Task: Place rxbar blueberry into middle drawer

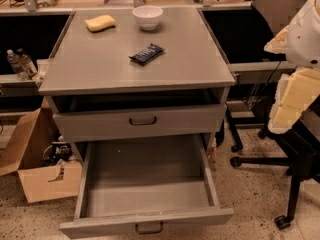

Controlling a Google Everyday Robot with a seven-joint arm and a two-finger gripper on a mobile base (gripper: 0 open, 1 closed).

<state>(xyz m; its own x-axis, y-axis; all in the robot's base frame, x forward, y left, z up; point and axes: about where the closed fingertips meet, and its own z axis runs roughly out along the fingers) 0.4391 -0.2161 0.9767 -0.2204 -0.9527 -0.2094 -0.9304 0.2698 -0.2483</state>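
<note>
The rxbar blueberry (146, 54), a flat bar in a dark navy wrapper, lies on the grey cabinet top (100, 64), a little right of centre. The middle drawer (150, 217), the lower handled one, is pulled fully out below and its inside is bare. My gripper (292, 101) shows as pale cream blocks under the white arm shell (306, 31) at the right edge. It is level with the cabinet's right side, well away from the bar, and holds nothing I can see.
A yellow sponge (100, 22) and a white bowl (147, 17) sit at the back of the top. The upper handled drawer (143, 120) is partly open. An open cardboard box (35, 159) stands on the floor at left, and black chair legs (280, 156) at right.
</note>
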